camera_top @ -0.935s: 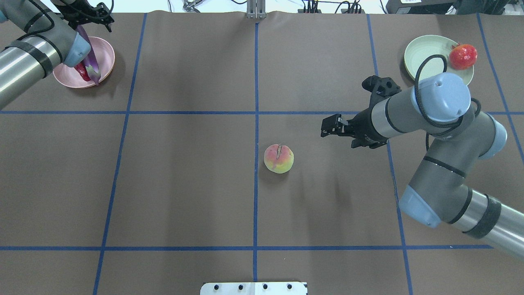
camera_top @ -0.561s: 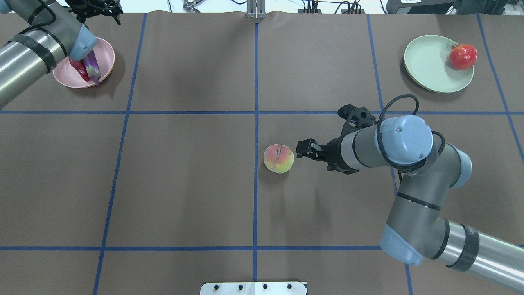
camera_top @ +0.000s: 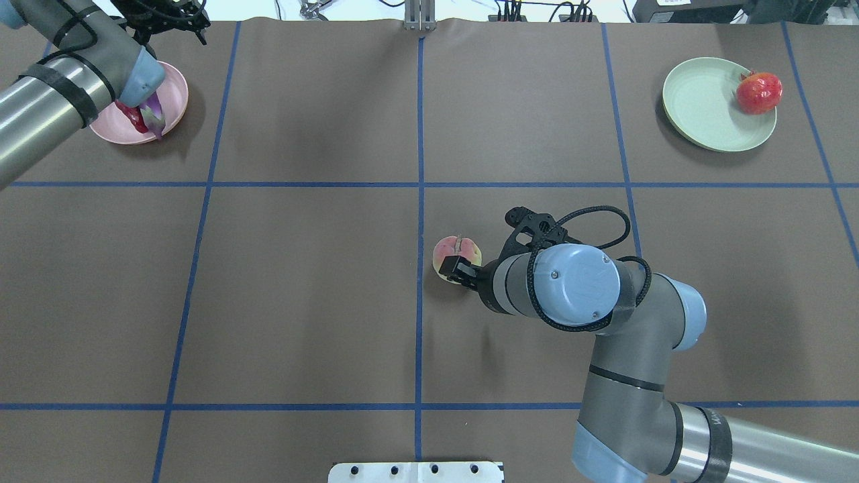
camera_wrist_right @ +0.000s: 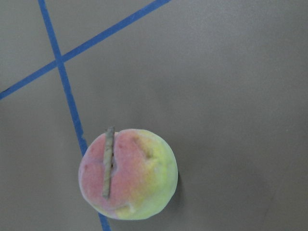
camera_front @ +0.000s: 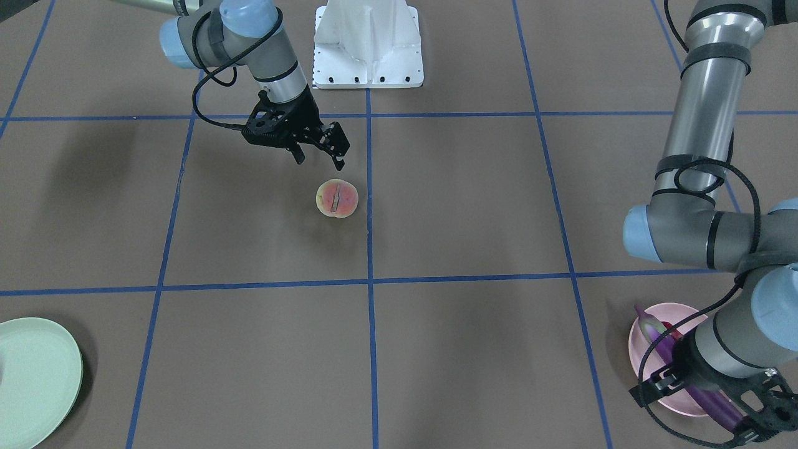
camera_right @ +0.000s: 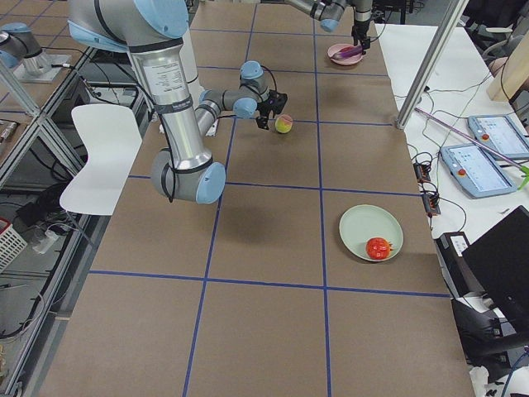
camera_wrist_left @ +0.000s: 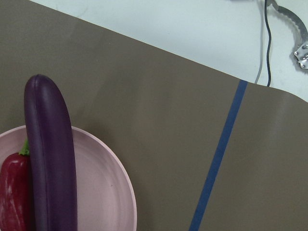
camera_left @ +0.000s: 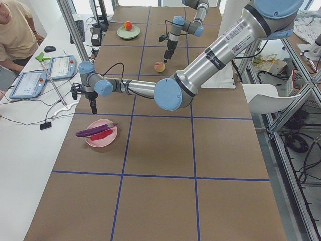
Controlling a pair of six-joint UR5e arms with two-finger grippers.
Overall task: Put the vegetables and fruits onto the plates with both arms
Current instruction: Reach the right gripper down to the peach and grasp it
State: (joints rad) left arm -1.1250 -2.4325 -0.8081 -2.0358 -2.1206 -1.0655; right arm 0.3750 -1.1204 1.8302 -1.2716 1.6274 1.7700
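Eggplant (camera_left: 95,130) long axis across pink plate (camera_left: 103,142); cap toward robot base (camera_front: 368,50); chili (camera_left: 102,135) alongside.

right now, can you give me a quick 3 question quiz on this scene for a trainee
1. True or false: the peach lies on the green plate.
2. What lies on the pink plate? A: eggplant and chili. B: the peach alone. C: nothing.
3. Fill in: the tool nearest the peach belongs to the ___ arm.

Key: 1 false, it lies on the table; 2 A; 3 right.
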